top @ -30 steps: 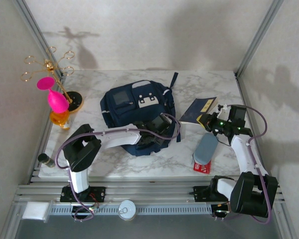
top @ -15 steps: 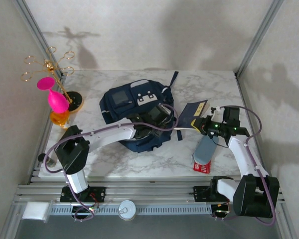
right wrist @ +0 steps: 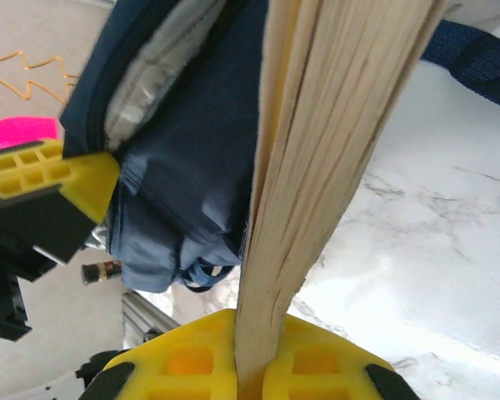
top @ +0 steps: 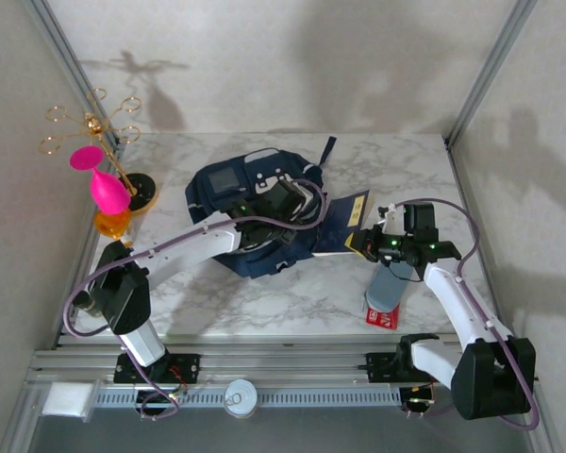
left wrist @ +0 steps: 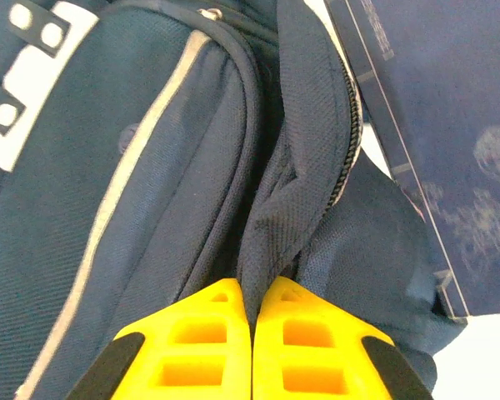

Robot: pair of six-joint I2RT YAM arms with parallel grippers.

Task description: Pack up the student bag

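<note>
The student bag (top: 228, 189) is a navy-blue backpack lying in the middle of the marble table, its white patches toward the back. My left gripper (top: 285, 209) is shut on a fold of fabric beside the bag's zipper edge (left wrist: 317, 158), holding it pulled up. In the left wrist view the yellow fingers (left wrist: 208, 333) pinch that fold. My right gripper (top: 366, 242) is shut on a navy-covered book (top: 344, 222), tilted on edge right beside the bag's right side. The book's cream pages (right wrist: 342, 125) rise from between my fingers, with the bag (right wrist: 183, 150) just left of them.
A grey pencil case (top: 389, 283) lies on a red packet (top: 383, 317) at the front right. At the left stand a gold wire stand with a pink goblet (top: 102, 184) and an orange jar (top: 113, 225). Metal frame posts (top: 481, 80) flank the table.
My left gripper shut on the bag's edge and pulled it toward the back. My right gripper carried the book leftward, from the table's right side up against the bag.
</note>
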